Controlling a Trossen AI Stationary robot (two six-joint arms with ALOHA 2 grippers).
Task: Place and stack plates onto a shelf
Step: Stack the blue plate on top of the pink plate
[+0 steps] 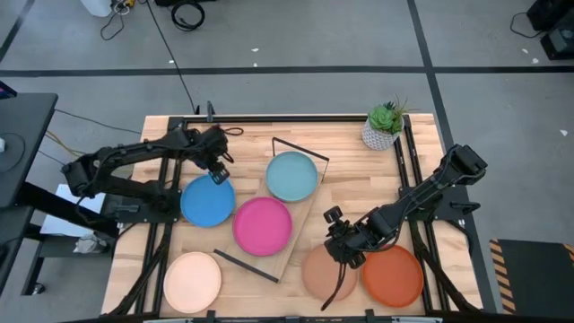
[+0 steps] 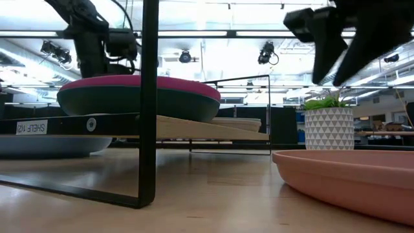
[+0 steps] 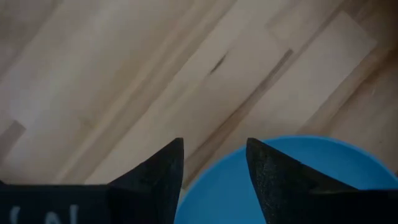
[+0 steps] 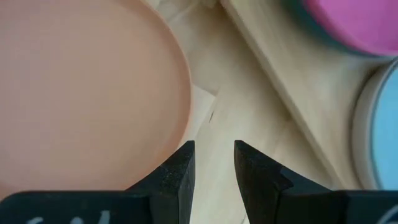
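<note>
The shelf (image 1: 303, 213) lies slantwise mid-table. On it a magenta plate (image 1: 262, 225) sits on a dark teal plate (image 2: 139, 103), and a light blue plate (image 1: 291, 176) sits on a grey-beige one (image 4: 356, 118). A bright blue plate (image 1: 204, 205) lies flat on the table left of the shelf. My left gripper (image 1: 218, 172) is open over its far rim (image 3: 214, 168). Tan (image 1: 321, 274), orange-red (image 1: 395, 276) and pale cream (image 1: 192, 281) plates lie near the front edge. My right gripper (image 1: 341, 244) hovers open with a narrow gap by the tan plate's far rim (image 4: 183, 106), raised above it (image 2: 336, 39). My left gripper points down at the bright blue plate's far rim (image 3: 205, 177), with one finger (image 3: 280, 180) over the plate and the other (image 3: 158, 177) over bare wood beyond it. I cannot tell whether the fingers touch the rim.
A small potted plant (image 1: 386, 126) stands at the table's far right corner. Black wire frames stand at the shelf's far end (image 1: 300, 148) and near end (image 1: 247, 266). Bare wood shows between the shelf and the tan plate (image 4: 249, 106).
</note>
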